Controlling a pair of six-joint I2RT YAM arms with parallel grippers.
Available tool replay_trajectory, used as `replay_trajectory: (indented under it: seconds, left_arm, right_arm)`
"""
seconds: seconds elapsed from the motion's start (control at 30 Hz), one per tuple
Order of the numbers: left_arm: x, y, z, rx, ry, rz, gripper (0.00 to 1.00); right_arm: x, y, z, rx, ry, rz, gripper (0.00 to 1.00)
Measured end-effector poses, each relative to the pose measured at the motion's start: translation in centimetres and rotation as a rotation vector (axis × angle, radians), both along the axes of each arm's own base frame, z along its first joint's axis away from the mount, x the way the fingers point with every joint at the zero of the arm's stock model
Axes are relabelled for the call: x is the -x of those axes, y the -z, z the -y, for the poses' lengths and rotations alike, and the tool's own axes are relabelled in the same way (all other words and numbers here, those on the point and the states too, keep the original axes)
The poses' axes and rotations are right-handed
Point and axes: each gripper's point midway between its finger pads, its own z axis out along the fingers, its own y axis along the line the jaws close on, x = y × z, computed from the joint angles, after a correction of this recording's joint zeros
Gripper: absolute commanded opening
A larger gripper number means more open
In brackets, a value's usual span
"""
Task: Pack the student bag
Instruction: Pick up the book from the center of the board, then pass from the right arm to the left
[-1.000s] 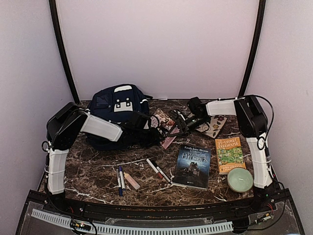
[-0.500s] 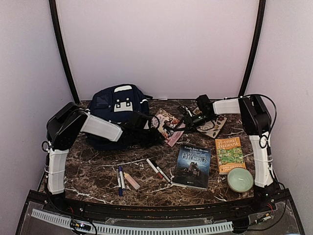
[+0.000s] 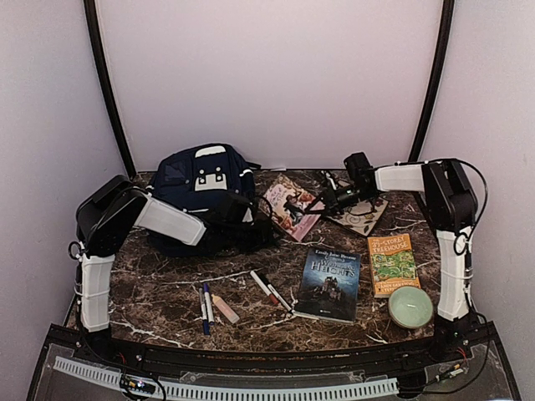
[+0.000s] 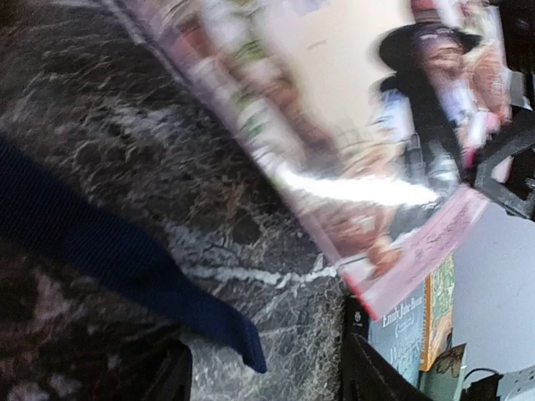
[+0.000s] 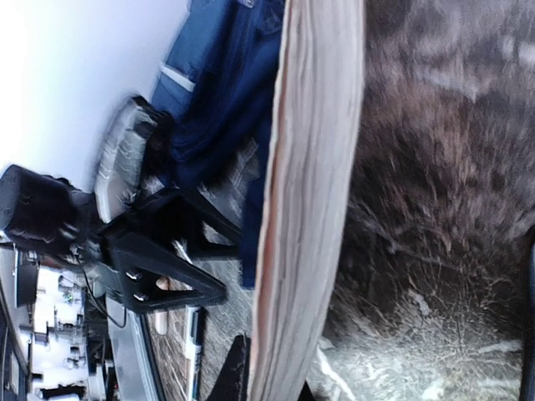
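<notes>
The student bag (image 3: 201,190), navy with a white patch, lies at the back left of the marble table. My left gripper (image 3: 255,227) sits by the bag's right side with its jaws open. In the left wrist view a loose blue strap (image 4: 125,267) lies across the table just ahead of the left gripper (image 4: 267,380), with nothing gripped. My right gripper (image 3: 330,200) is shut on the edge of a pink picture book (image 3: 292,207), held tilted right of the bag. The right wrist view shows the book's page edge (image 5: 313,167) clamped in the right gripper (image 5: 272,384).
A dark novel (image 3: 330,282) and an orange book (image 3: 392,263) lie at front right beside a green bowl (image 3: 410,307). Markers (image 3: 206,305) and pens (image 3: 269,288) lie at the front centre. A flat illustrated sheet (image 3: 364,215) rests under the right arm.
The right gripper closed on the pink book and drew it right, away from the left gripper. The left jaws opened wider and the left arm stayed beside the bag.
</notes>
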Motion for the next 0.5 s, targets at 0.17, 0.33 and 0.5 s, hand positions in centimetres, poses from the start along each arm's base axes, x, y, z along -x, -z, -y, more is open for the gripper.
replay_trajectory:
  seconds: [0.17,0.33,0.5]
  left_arm:
    - [0.9,-1.2,-1.1,0.020,-0.010,0.031,0.68]
    - [1.0,-5.7,-1.4,0.153,-0.022,0.165,0.70]
    - [1.2,-11.8,-0.9,0.338,-0.003,0.332,0.72]
  right_arm:
    - [-0.2,-7.3,0.9,-0.089,0.044,0.135,0.00]
    - [0.2,-14.3,1.2,-0.205,0.066,0.276,0.00]
    - [0.1,-15.8,1.0,-0.253,0.075,0.294,0.00]
